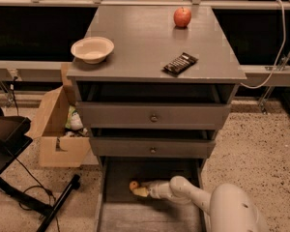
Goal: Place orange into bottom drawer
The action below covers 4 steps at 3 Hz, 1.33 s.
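The orange (134,184) is small and round. It sits low inside the open bottom drawer (135,217), a wide grey tray pulled out at the foot of the grey cabinet, near its back left. My gripper (139,191) is down in that drawer at the end of the white arm (183,190), which reaches in from the lower right. The gripper's tip is right against the orange, just below and to its right. I cannot tell whether it holds the orange.
Two upper drawers with round knobs (153,117) (152,150) overhang the bottom drawer's back. On the cabinet top are a red apple (182,17), a cream bowl (92,49) and a dark snack bar (180,63). A cardboard box (55,134) and black stand legs (38,202) are on the floor to the left.
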### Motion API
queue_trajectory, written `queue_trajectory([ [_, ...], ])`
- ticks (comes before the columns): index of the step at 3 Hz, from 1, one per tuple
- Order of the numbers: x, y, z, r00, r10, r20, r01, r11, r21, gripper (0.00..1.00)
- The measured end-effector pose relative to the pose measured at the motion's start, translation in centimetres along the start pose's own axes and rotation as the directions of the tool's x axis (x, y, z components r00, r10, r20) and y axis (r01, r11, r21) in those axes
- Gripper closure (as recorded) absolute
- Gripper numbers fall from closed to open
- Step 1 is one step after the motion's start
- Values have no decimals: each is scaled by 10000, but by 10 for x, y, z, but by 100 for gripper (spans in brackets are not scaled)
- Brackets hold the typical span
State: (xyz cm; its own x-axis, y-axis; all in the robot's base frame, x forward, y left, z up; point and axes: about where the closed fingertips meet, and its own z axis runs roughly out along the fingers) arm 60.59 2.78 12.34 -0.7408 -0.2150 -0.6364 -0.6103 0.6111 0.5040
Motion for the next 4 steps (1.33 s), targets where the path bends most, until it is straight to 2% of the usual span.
queue_trajectory([
  [1,0,0,0,10000,0,-1,0,10000,-1,42],
  [2,0,2,1,10000,1,-14,-1,10000,-26,17],
  [3,-2,3,-1,10000,1,-13,-1,10000,-26,0],
  [4,-2,3,-1,10000,1,-13,-1,10000,-26,0],
])
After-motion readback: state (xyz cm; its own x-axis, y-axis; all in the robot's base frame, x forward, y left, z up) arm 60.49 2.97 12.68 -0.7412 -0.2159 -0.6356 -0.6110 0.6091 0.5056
